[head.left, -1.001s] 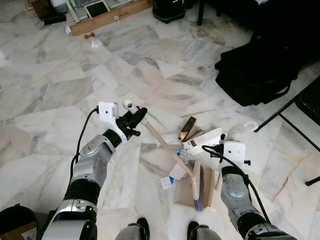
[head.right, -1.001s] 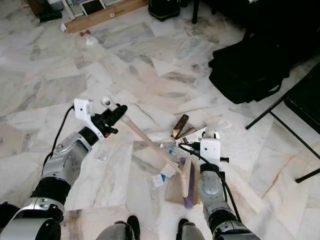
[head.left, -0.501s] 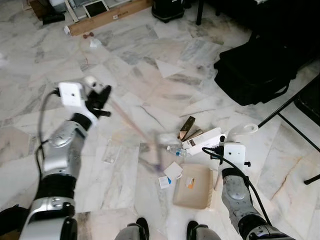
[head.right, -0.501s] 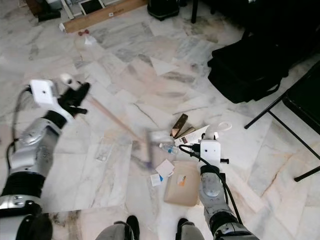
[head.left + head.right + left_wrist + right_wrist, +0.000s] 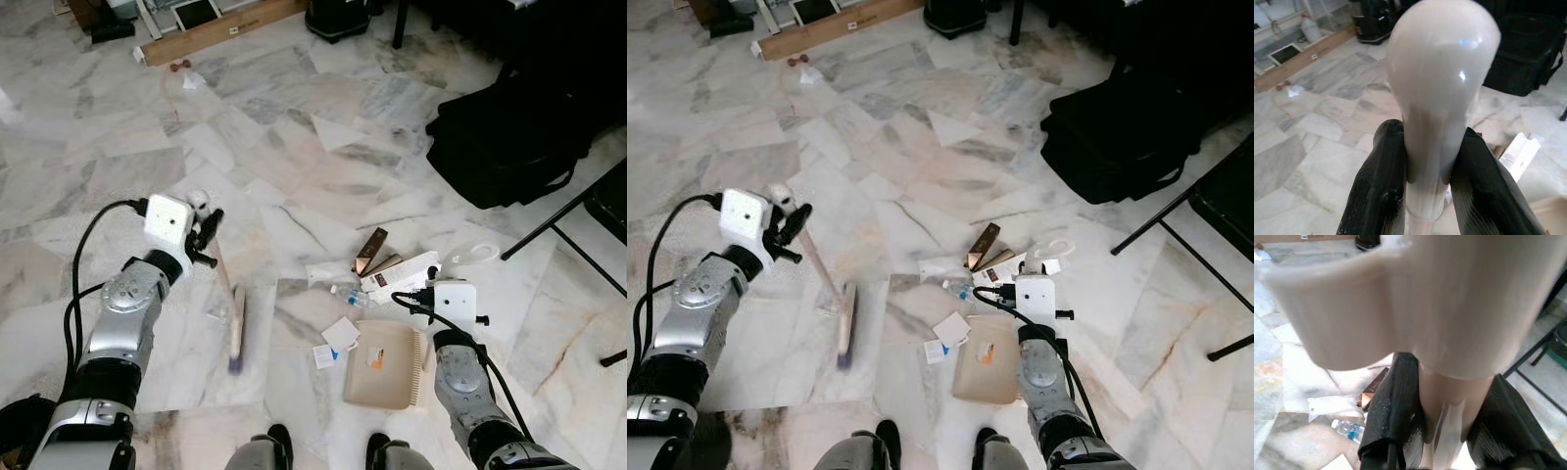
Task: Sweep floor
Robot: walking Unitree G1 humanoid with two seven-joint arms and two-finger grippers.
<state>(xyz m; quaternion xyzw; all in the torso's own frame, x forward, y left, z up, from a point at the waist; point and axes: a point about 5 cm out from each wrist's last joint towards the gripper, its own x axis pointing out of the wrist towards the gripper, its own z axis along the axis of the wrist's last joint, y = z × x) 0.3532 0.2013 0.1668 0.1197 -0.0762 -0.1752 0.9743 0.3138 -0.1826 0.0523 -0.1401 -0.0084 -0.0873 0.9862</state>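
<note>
**Inspector:** State of the left tool (image 5: 1426, 193)?

**Assessor:** Clamped on the rounded top of the broom (image 5: 233, 318) handle. The handle slanted down to the brush head, which rested on the marble floor (image 5: 118, 176) left of the litter.

**Inspector:** And the right tool (image 5: 1442, 431)?

**Assessor:** Gripping the handle of the beige dustpan (image 5: 382, 364), which lay flat on the floor just ahead of the robot's feet.

**Inspector:** Debris?

**Assessor:** Paper scraps (image 5: 340, 336) touched the dustpan's left edge. A small plastic bottle (image 5: 349, 293) and a white box (image 5: 402, 275) lay just beyond it. A black bag (image 5: 509, 137) sat well apart, far right.
</note>
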